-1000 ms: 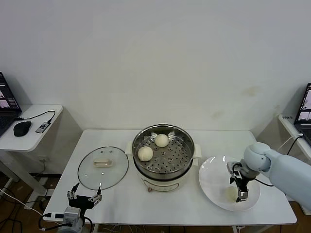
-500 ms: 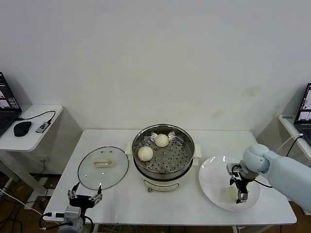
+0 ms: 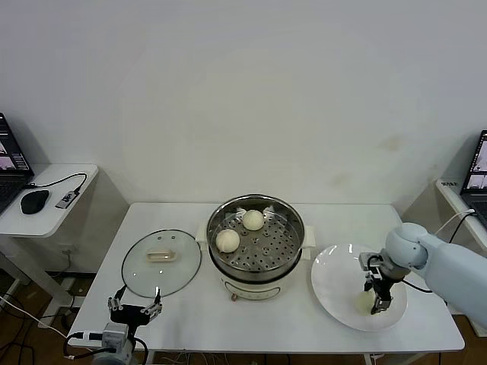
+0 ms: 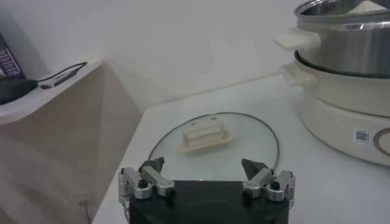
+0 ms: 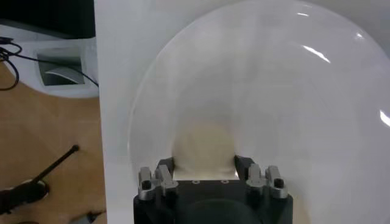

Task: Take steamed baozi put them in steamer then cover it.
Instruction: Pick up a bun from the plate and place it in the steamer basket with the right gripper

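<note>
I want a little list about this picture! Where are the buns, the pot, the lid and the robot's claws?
buns in steamer: two baozi on the perforated tray
bun on plate: one baozi between the right claw's fingers
steamer: middle of the table, uncovered
cover: flat on the table, on the steamer's left
plate: on the steamer's right
right claw: down on the plate, fingers on both sides of the bun
left claw: open, at the table's near edge by the cover, holding nothing

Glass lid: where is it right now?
In the head view the glass lid lies flat on the table, left of the steamer, just beyond the idle left gripper.
</note>
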Robot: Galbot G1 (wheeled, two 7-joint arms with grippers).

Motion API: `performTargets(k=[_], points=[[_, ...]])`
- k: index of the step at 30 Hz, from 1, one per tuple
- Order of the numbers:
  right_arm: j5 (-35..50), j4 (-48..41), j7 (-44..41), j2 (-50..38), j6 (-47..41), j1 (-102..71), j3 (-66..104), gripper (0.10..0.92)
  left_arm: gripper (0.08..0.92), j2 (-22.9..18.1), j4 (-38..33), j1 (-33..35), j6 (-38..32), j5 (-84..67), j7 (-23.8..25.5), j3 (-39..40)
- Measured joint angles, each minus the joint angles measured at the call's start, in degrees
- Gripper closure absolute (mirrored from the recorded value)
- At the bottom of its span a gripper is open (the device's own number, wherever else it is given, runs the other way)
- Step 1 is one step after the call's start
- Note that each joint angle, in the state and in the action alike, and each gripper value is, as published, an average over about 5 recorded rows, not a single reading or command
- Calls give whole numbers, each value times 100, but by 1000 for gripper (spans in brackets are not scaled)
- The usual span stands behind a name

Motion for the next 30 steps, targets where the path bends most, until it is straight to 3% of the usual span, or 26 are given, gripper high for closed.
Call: performTargets(k=[9,17,30], points=[[552,72,-179,-5,2,1119,-559,414,177,-1,-27,-107,19,19,-3,-20],[1354,-337,-486,571,308,2916,-1443,414,177,-19,-79,-132,-3,69,-37,-88],[2540,-1604,-741,2068,2542,4342,-2269,411,177,-31,-231,-27,-38,84,-85,-213]])
